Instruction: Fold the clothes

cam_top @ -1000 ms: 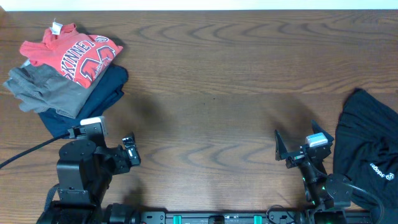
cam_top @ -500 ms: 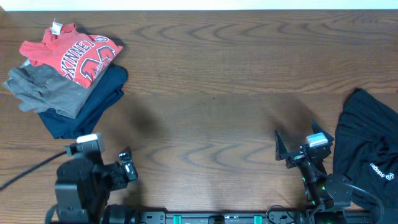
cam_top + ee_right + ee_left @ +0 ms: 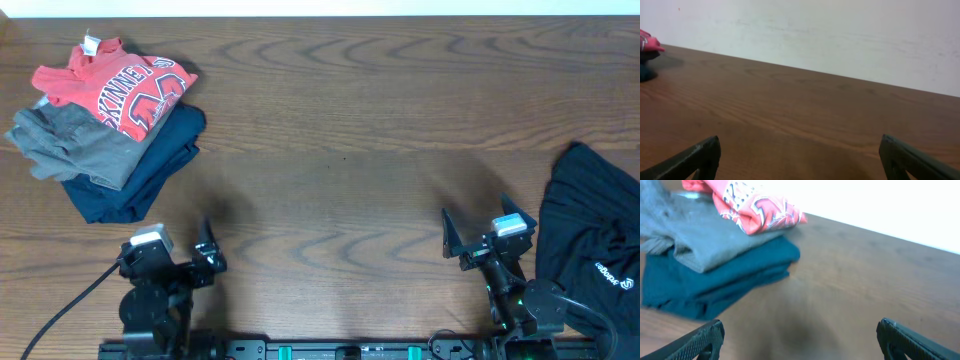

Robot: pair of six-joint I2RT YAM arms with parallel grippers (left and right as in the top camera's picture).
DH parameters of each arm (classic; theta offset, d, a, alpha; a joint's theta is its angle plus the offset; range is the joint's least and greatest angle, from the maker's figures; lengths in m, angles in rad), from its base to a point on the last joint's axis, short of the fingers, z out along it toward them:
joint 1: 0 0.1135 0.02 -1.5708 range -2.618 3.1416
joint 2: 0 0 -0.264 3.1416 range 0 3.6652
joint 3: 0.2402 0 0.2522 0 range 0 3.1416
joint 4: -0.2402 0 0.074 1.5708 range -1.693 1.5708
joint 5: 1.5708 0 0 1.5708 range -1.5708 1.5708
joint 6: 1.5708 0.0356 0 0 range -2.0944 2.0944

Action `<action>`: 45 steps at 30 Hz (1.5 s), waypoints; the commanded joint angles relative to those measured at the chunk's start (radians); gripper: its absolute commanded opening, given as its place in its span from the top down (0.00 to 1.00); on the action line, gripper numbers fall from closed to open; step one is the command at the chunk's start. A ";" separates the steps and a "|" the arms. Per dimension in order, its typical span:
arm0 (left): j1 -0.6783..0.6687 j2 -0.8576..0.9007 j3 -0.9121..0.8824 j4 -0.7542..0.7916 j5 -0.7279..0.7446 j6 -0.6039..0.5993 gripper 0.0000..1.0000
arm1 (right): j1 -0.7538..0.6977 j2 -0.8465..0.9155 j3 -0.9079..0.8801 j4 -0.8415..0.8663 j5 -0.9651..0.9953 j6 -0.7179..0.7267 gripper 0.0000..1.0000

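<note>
A folded coral-red T-shirt (image 3: 112,88) with white lettering lies on top of a stack at the far left, over a grey garment (image 3: 70,145) and a dark blue one (image 3: 150,165). The stack also shows in the left wrist view, with the red shirt (image 3: 757,207) on top. A black garment (image 3: 590,250) with a small white logo lies crumpled at the right edge. My left gripper (image 3: 207,250) is open and empty near the front edge, below the stack. My right gripper (image 3: 475,232) is open and empty, just left of the black garment.
The wooden table (image 3: 350,130) stretches between the two grippers. A white wall (image 3: 840,35) runs behind the table's far edge. A black cable (image 3: 70,305) trails from the left arm at the front left.
My left arm has moved lower and turned a little, staying just below the stack in the overhead view, with its gripper still open. The right arm and the garments have not moved.
</note>
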 commanded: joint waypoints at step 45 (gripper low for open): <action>0.003 -0.020 -0.330 0.465 0.104 0.001 0.02 | 0.012 -0.007 -0.002 -0.003 -0.008 -0.005 0.01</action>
